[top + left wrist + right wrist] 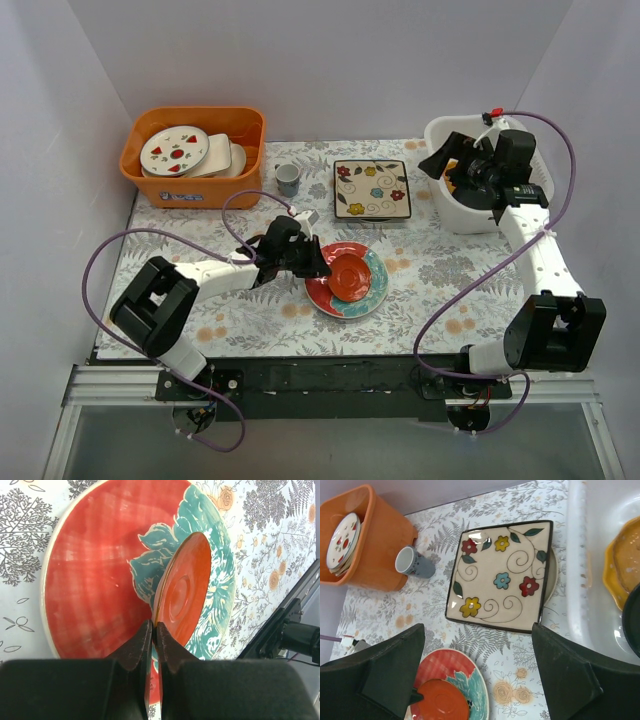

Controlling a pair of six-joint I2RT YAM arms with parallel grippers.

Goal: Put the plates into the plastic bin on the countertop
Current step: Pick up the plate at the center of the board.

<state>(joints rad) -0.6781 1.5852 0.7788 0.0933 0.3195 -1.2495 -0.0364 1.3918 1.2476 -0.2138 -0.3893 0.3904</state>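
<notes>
My left gripper [312,262] [154,628] is shut on the rim of a small orange round plate [348,275] [182,592]. That plate is tilted up on edge over the red-and-teal round plate [372,292] [95,575], which lies flat on the countertop [440,270]. My right gripper [445,160] [478,626] hangs open and empty above the white plastic bin [455,215] [577,555]. In the bin lie a yellow scalloped plate [620,562] and a dark plate [632,625]. A cream square floral plate [372,188] [502,575] lies between the bin and the cup, with another plate's edge [551,575] showing under it.
An orange bin [195,185] [375,545] at the back left holds white plates with red and green marks [175,150]. A small grey-blue cup [288,179] [412,562] stands beside it. White walls close in the left, back and right sides.
</notes>
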